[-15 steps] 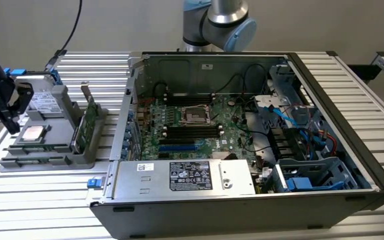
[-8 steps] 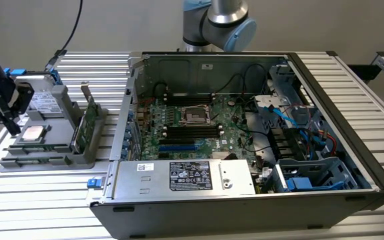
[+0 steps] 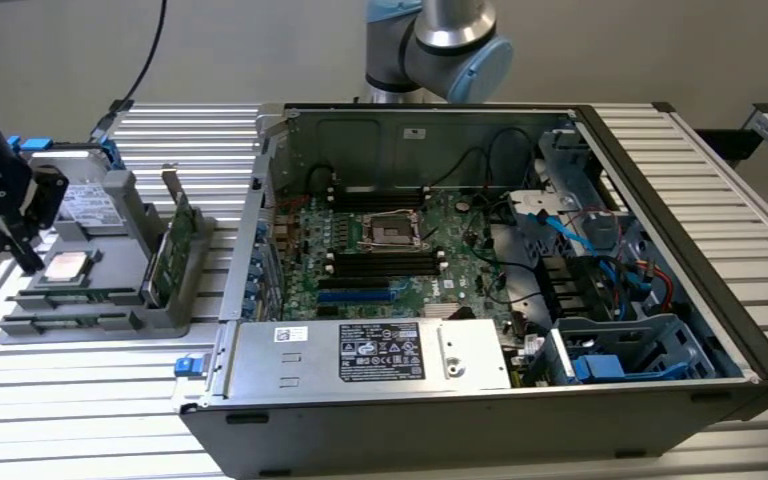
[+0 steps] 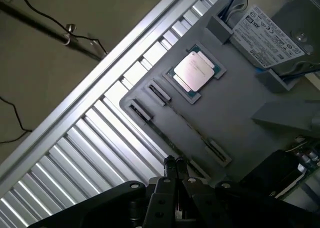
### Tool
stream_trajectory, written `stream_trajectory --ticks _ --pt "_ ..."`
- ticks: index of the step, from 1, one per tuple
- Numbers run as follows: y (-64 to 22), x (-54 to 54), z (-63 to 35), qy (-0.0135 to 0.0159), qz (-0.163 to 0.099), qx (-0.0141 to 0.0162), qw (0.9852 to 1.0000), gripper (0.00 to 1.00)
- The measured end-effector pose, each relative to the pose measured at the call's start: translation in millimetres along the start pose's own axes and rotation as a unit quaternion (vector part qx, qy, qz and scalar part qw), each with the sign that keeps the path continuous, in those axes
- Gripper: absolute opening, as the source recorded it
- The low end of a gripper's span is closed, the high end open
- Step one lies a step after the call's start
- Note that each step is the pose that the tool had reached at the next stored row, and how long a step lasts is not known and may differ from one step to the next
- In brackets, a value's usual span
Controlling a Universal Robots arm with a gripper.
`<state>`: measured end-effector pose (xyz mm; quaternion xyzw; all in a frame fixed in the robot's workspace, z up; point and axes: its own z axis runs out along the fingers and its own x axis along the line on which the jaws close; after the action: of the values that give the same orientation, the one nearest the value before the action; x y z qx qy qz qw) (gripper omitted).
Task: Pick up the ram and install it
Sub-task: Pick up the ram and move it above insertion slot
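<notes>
Fingers (image 4: 169,165) closed together over the gray holder (image 4: 235,113), where the ram (image 4: 186,122) shows as a thin dark edge.

Beside the grey tray (image 3: 131,325), the gripper (image 3: 21,262) is cut off at the exterior view's left edge; the hard drive (image 4: 272,28) on that tray is cropped, its label print illegible.

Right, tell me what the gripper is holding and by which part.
Nothing visible: the gripper is shut, tips together with nothing between them, at the edge of the grey parts tray, near the processor chip.
</notes>
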<state>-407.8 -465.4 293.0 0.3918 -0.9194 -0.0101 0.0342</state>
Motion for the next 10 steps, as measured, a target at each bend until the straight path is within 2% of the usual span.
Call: stream_trajectory --ticks 5,10 --pt "-0.1 -0.2 3.2 0.0018 -0.045 0.0024 0.9990 0.10" --pt "-0.3 -0.4 6.7 0.0037 -0.091 0.0049 0.9958 0.10"
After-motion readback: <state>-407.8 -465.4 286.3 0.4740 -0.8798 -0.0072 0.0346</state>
